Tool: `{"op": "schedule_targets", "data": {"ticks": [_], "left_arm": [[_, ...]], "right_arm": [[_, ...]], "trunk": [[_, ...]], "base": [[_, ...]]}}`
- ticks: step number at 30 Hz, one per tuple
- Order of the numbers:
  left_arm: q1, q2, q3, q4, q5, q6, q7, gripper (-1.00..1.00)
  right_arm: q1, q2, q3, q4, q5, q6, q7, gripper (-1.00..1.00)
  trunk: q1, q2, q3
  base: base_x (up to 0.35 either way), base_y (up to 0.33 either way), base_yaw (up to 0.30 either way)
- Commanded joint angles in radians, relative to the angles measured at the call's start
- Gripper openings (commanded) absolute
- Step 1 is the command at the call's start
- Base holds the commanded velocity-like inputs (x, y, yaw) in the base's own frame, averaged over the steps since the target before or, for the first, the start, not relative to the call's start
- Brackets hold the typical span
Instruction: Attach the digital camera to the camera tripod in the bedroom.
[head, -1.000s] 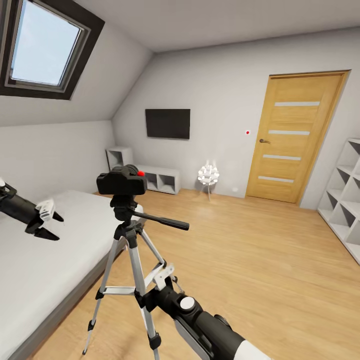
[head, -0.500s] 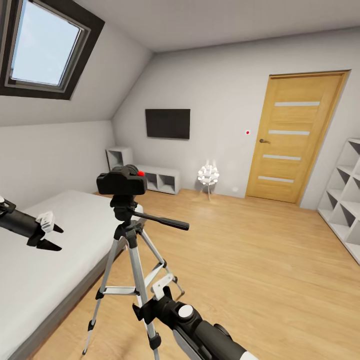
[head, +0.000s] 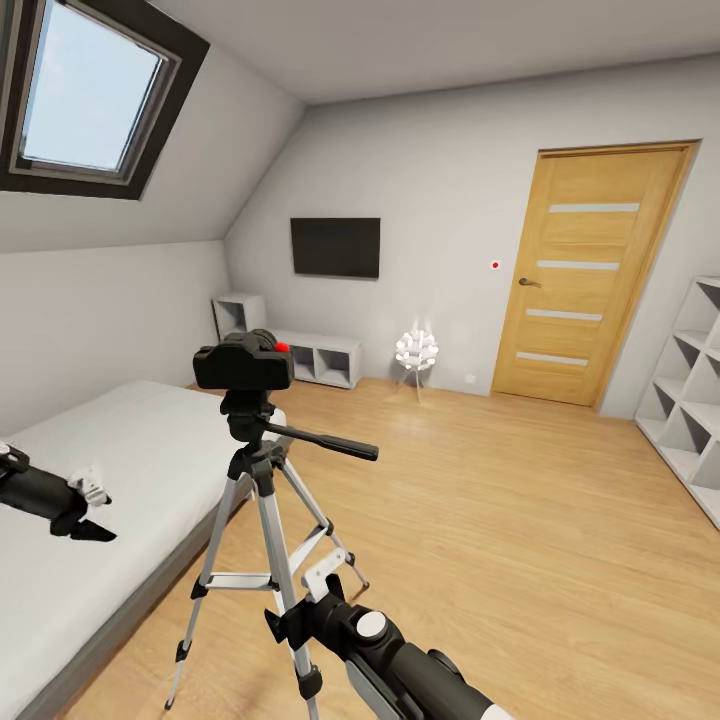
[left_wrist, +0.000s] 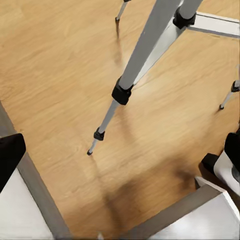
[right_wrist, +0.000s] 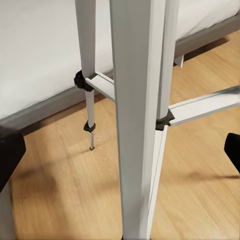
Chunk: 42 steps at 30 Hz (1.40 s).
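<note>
Nearest, the right gripper (head: 300, 606), glossy black with black tips, is low beside the camera tripod (head: 262, 500); its jaws stand apart on both sides of a flat silver leg in the right wrist view. The tripod has smooth metal legs, black joints and a long black handle. The boxy black digital camera (head: 243, 362), with a red dot on top, sits on the tripod head. The left gripper (head: 90, 510) hangs above the white bed (head: 120, 470); its jaws seem apart, but the view is poor. Behind are a light wood floor (head: 500, 500), a wooden door (head: 590, 275) and a dark-framed skylight (head: 90, 95).
</note>
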Motion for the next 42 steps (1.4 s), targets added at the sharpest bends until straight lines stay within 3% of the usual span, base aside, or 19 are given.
{"op": "schedule_targets", "data": {"ticks": [1,4,5,7,8,9,10,13,14,15,20,21,22,27,28,29,34,38,42], "left_arm": [[0.012,0.0,-0.006,-0.002,0.035,0.004,0.023,1.0],[0.036,0.0,-0.007,0.002,0.098,0.007,0.052,1.0],[0.036,0.0,-0.007,0.002,0.098,0.007,0.052,1.0],[0.057,0.0,-0.007,0.014,0.145,0.01,0.076,1.0],[0.081,-0.001,-0.007,0.027,0.188,0.011,0.1,1.0],[0.081,-0.001,-0.007,0.027,0.188,0.011,0.1,1.0],[0.104,-0.003,-0.007,0.036,0.225,0.011,0.126,1.0],[0.138,-0.017,-0.007,0.044,0.278,0.01,0.182,1.0],[0.18,-0.03,-0.007,0.049,0.331,0.008,0.244,1.0],[0.18,-0.03,-0.007,0.049,0.331,0.008,0.244,1.0],[0.248,-0.042,-0.007,0.053,0.423,0.002,0.314,1.0],[0.248,-0.042,-0.007,0.053,0.423,0.002,0.314,1.0],[0.321,-0.052,-0.006,0.054,0.498,-0.002,0.353,1.0],[0.348,-0.067,-0.006,0.054,0.527,-0.001,0.354,1.0],[0.386,-0.095,-0.007,0.054,0.586,0.012,0.329,1.0],[0.401,-0.109,-0.007,0.054,0.604,0.015,0.314,1.0],[0.435,-0.127,-0.008,0.06,0.622,0.013,0.315,1.0],[0.479,-0.136,-0.007,0.074,0.645,0.001,0.369,1.0],[0.527,-0.15,-0.008,0.08,0.7,-0.037,0.46,1.0]], "right_arm": [[0.002,0.0,0.001,-0.001,-0.005,0.005,0.001,1.0],[0.01,0.0,0.001,-0.001,-0.005,0.005,0.001,1.0],[0.01,0.0,0.001,-0.001,-0.005,0.005,0.001,1.0],[0.015,0.0,0.001,0.0,-0.005,0.005,0.001,1.0],[0.019,0.0,0.001,0.0,-0.004,0.005,0.001,1.0],[0.019,0.0,0.001,0.0,-0.004,0.005,0.001,1.0],[0.023,0.0,0.001,0.0,-0.004,0.005,0.002,1.0],[0.028,0.0,0.001,0.0,-0.002,0.005,0.002,1.0],[0.034,-0.001,0.001,0.0,0.003,0.005,0.001,1.0],[0.034,-0.001,0.001,0.0,0.003,0.005,0.001,1.0],[0.046,-0.007,0.001,0.001,0.013,0.005,0.001,1.0],[0.046,-0.007,0.001,0.001,0.013,0.005,0.001,1.0],[0.063,-0.019,0.002,0.005,0.017,0.008,0.003,1.0],[0.069,-0.027,0.002,0.009,0.018,0.023,0.005,1.0],[0.082,-0.04,0.002,0.013,0.018,0.048,0.006,1.0],[0.086,-0.043,0.002,0.014,0.018,0.053,0.006,1.0],[0.092,-0.049,0.002,0.015,0.018,0.059,0.007,1.0],[0.094,-0.056,0.002,0.023,0.018,0.061,0.007,1.0],[0.096,-0.065,0.002,0.034,0.018,0.063,0.007,1.0]], "trunk": [[0.0,-0.002,-0.002],[0.0,-0.002,-0.002],[0.0,-0.002,-0.002],[0.0,-0.002,-0.002],[0.0,-0.002,-0.002],[0.0,-0.002,-0.002],[0.0,-0.002,-0.002],[0.0,-0.002,-0.002],[0.0,-0.002,-0.002],[0.0,-0.002,-0.002],[0.0,-0.002,-0.002],[0.0,-0.002,-0.002],[0.0,-0.002,-0.002],[0.0,-0.002,-0.002],[0.0,-0.002,-0.002],[0.0,-0.002,-0.002],[0.0,-0.002,-0.002],[0.0,-0.002,-0.002],[0.0,-0.002,-0.002]], "base": [[0.0,0.0,0.0],[0.0,0.0,0.0],[0.0,0.0,0.0],[0.0,0.0,0.0],[0.0,0.0,0.0],[0.0,0.0,0.0],[0.0,0.0,0.0],[0.0,0.0,0.0],[0.0,0.0,0.0],[0.0,0.0,0.0],[0.0,0.0,0.0],[0.0,0.0,0.0],[0.0,0.0,0.0],[0.0,0.0,0.0],[0.0,0.0,0.0],[0.0,0.0,0.0],[0.0,0.0,0.0],[0.0,0.0,0.0],[0.0,0.0,0.0]]}}
